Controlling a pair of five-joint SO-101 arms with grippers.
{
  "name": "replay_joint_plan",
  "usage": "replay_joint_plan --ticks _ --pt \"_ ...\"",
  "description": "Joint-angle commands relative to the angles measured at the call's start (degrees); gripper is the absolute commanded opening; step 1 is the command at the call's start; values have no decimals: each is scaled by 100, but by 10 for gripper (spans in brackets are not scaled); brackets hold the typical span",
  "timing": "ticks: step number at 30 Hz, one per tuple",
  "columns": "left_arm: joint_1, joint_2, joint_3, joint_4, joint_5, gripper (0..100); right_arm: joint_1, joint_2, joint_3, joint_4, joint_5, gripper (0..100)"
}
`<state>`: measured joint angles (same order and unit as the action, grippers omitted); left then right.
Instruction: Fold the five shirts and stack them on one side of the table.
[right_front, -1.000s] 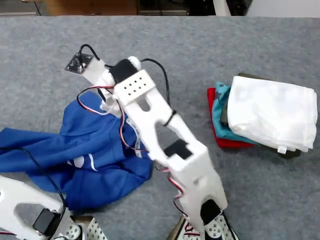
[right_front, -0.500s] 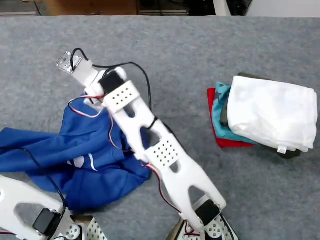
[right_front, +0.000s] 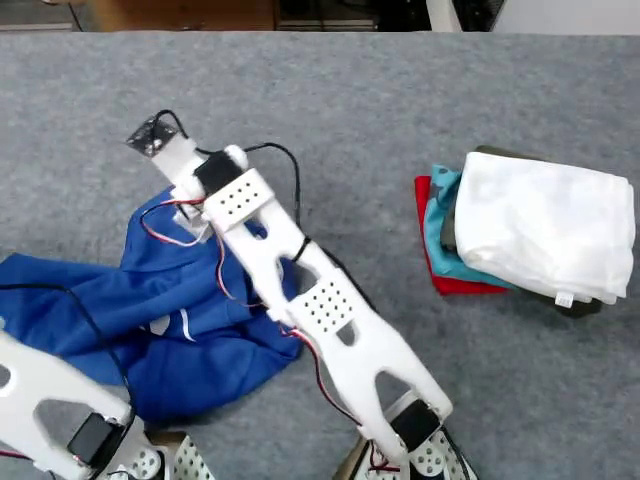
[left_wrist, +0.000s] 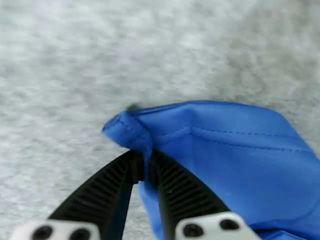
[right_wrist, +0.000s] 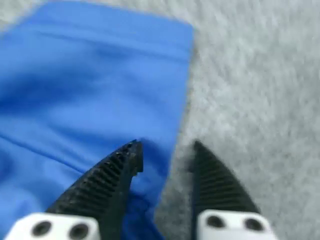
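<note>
So the blue shirt (right_front: 170, 310) is lying crumpled on the left part of the table (right_front: 400, 110), well apart from the folded stack (right_front: 530, 235) on the right. Left gripper (left_wrist: 145, 162) is pinching a hem corner tight. We're seeing the right gripper (right_wrist: 167, 150) hanging w/ jaws apart over the shirt's edge.

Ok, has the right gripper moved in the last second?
Yes. The right gripper shifted left, farther from the folded stack, over the edge of the blue shirt; jaws open.
</note>
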<state>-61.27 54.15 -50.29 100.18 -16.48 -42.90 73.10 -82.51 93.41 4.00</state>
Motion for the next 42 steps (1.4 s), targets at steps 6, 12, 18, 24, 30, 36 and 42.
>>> replay_joint_plan --ticks 6,12,18,24,30,36,42 --pt "457 -655 273 70 0 20 365 -66 4 791 -18 5" --pt "466 -734 290 62 -9 20 523 -259 4 870 -18 6" --pt "440 -716 290 62 0 20 180 -523 40 853 -431 158" --pt "422 -725 290 62 0 20 -207 -198 207 659 -633 164" --pt "281 -734 290 62 0 20 -198 -57 224 897 -343 122" --pt "202 -734 290 62 -26 20 -92 -462 1182 905 -281 2" --pt "97 -734 246 62 -35 20 -110 -1745 3055 897 -255 4"
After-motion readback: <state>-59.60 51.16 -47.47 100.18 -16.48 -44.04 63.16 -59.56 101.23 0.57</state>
